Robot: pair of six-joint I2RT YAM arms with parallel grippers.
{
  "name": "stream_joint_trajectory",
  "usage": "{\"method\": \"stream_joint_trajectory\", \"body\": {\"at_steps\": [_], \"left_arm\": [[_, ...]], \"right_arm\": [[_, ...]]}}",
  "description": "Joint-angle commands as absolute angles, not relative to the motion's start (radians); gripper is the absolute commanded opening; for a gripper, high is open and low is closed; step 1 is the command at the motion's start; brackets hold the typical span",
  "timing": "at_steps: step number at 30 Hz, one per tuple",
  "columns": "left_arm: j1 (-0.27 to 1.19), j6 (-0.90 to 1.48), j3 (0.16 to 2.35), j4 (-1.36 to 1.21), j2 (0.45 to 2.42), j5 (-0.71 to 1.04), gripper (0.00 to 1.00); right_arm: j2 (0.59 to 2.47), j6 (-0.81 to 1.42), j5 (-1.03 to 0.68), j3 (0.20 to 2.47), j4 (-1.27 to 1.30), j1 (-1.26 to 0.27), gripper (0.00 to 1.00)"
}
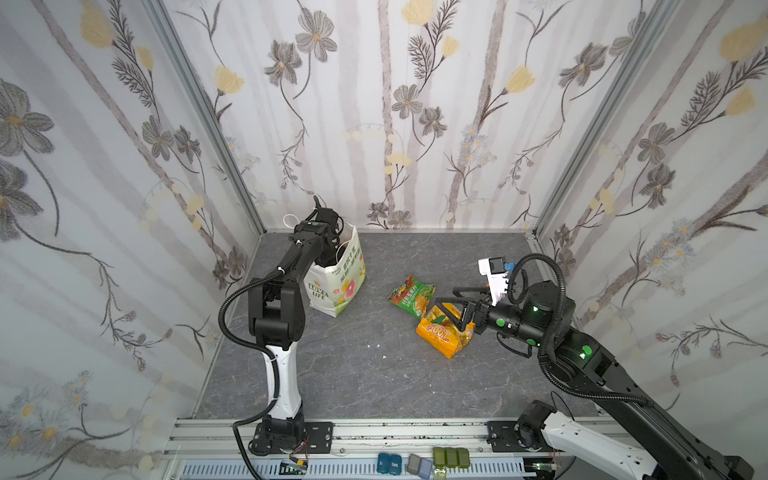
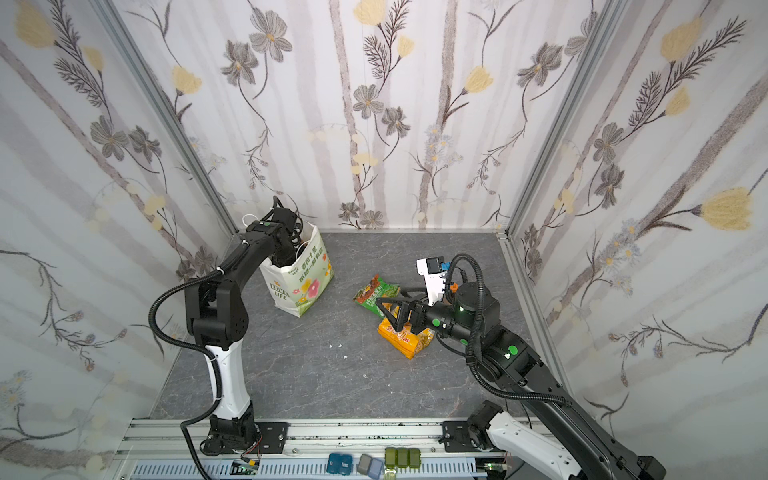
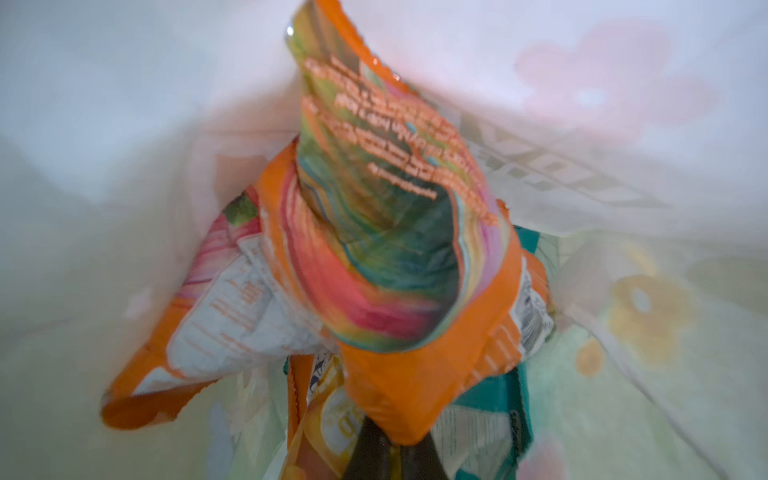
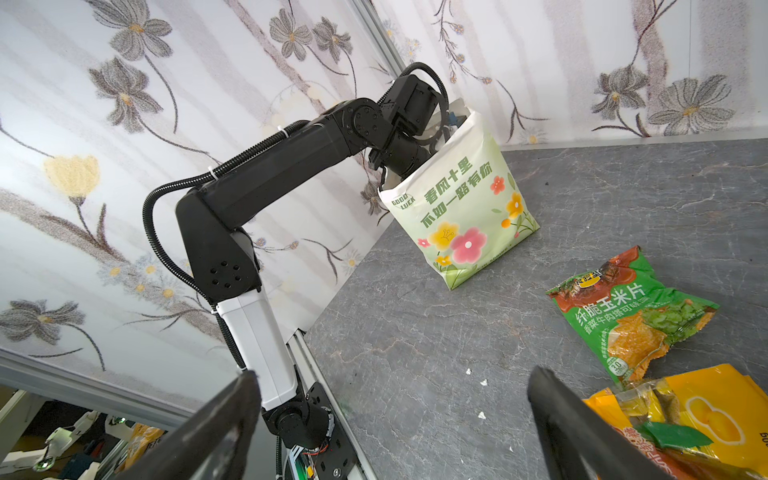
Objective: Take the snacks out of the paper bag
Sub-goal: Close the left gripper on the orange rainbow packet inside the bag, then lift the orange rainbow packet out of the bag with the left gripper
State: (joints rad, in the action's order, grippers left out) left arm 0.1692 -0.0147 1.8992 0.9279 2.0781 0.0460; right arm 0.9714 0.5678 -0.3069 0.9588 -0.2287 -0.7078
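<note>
Left gripper [image 3: 390, 453] clamped an orange packet [image 3: 399, 270] inside the paper bag [image 1: 337, 284].
The bag stood at 10 o'clock on the table [image 1: 353, 374]; green packet [image 1: 410, 296] and yellow packet [image 1: 444, 334] lay at 3 o'clock, right gripper [image 1: 445, 294] spread wide there.

Left arm [image 4: 291, 166] reaching into paper bag [image 4: 461, 208]; green packet [image 4: 631, 311], yellow packet [image 4: 715, 399] on table [image 4: 415, 353].

Bright, even light is filling the scene, leaving only soft shadows. Both top views are bowing at their edges. The left wrist view is showing an orange packet [image 3: 395, 270] smeared by blur.
</note>
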Motion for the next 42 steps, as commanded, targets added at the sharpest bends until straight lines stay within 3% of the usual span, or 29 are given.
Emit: {"method": "stream_joint_trajectory", "body": {"at_steps": [1,42], "left_arm": [[0.169,-0.003,1.923,0.948,2.051,0.026,0.0],[0.217,-0.065,2.207,1.048,1.909,-0.067,0.0]], "right_arm": [[0.967,0.574,-0.3,0.962,-0.237,-0.71,0.99],[0.98,0.581,-0.311,0.971,-0.222,-0.712,0.99]]}}
